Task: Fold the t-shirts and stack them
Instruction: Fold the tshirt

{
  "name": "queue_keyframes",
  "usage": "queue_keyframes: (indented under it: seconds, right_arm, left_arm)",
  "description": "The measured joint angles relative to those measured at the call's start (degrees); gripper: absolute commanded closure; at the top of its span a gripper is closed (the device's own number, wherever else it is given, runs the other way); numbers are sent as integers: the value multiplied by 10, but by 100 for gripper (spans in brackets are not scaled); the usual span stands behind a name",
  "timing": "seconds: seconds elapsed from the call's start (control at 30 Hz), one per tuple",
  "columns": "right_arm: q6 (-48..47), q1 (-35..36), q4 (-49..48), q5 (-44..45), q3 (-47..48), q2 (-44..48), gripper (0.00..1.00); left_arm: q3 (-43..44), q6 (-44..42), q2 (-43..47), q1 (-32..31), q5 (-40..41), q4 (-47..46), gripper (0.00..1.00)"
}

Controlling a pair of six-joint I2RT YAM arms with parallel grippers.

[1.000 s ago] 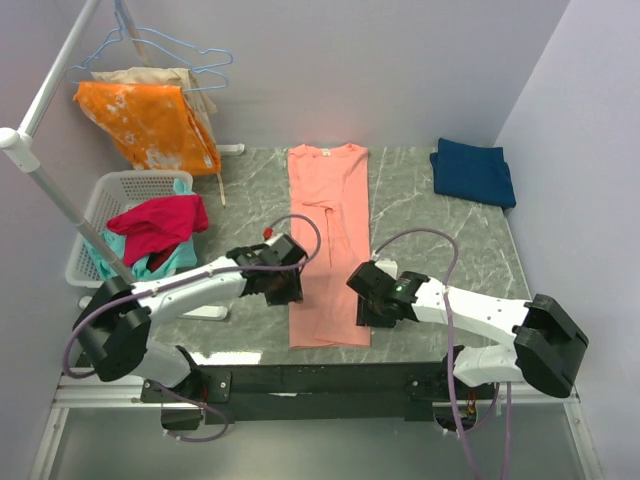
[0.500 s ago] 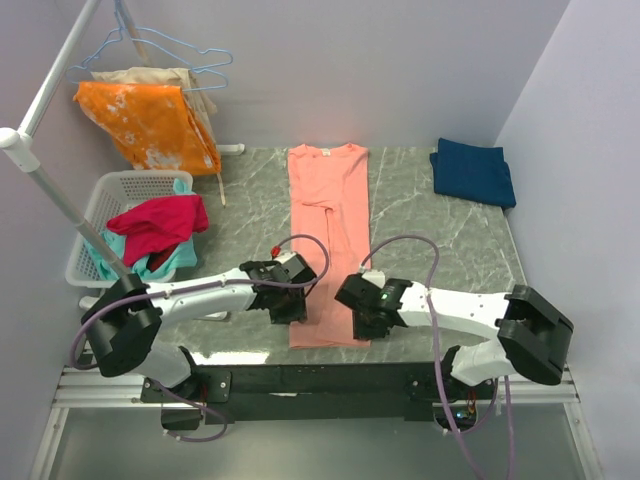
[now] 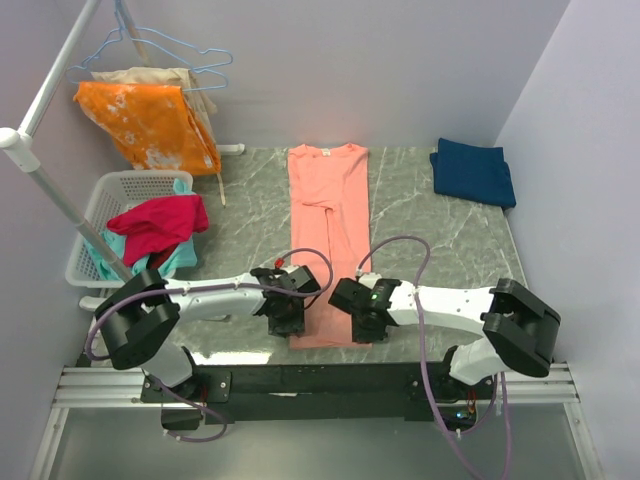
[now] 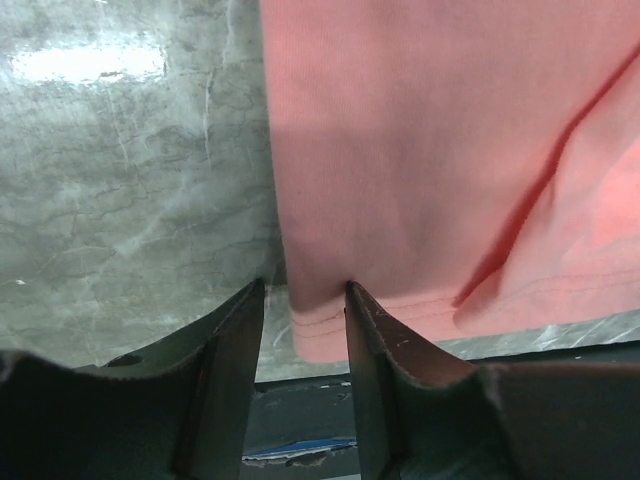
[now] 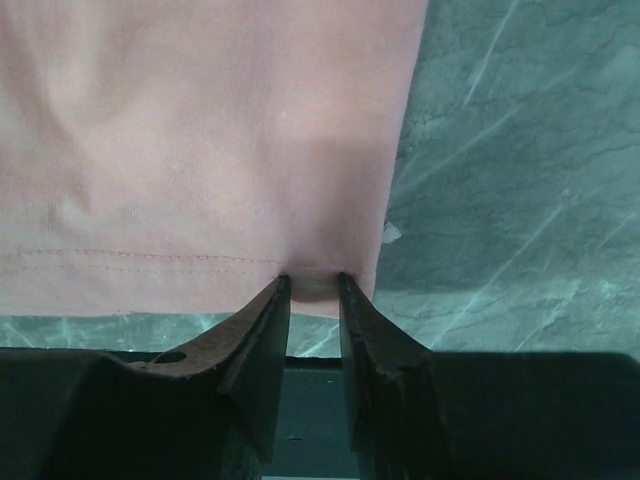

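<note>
The pink shirt (image 3: 327, 230) is lying flat on the worktop (image 3: 250, 210) as a long narrow strip. Its long axis is running from 12 o'clock, where the collar is, down to 6 o'clock, where the hem is sitting close to the near edge. Both arms are working at that 6 o'clock end, one at each hem corner.

The left gripper (image 3: 283, 318) is straddling the 9 o'clock corner. Its jaws are standing narrowly apart with the hem between them, and a sliver of worktop is showing beside the cloth, so it is not yet clamping.

The right gripper (image 3: 362, 325) is sitting on the 3 o'clock corner with its jaws drawn close and the hem puckering between the tips, so it appears to be pinching the cloth.

From either gripper the rest of the shirt is stretching straight away toward 12 o'clock. A fold would therefore likely be carrying the hem along that axis toward the collar, with both corners travelling level so the strip is not skewing. Neither arm is nearer than the other.

The navy shirt (image 3: 473, 172) is resting already folded at about 2 o'clock, well apart from both grippers.
</note>
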State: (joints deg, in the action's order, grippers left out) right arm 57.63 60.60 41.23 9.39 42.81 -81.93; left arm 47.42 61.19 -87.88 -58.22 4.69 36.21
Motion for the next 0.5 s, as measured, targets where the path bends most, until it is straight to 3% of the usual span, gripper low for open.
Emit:
queue_keyframes:
  seconds: [0.17,0.33,0.43,0.5]
  right_arm:
    - [11,-5,6,3,-1,0,79]
    - [23,-16,5,2,-17,19,80]
    - [29,-18,6,5,-25,28,76]
    - [32,-18,8,8,-29,34,68]
  left_arm:
    - [17,0,-17,0,-1,17,56]
    - [21,1,-22,0,-1,23,56]
    - [19,3,-20,0,0,22,56]
    - [17,9,-17,0,1,20,56]
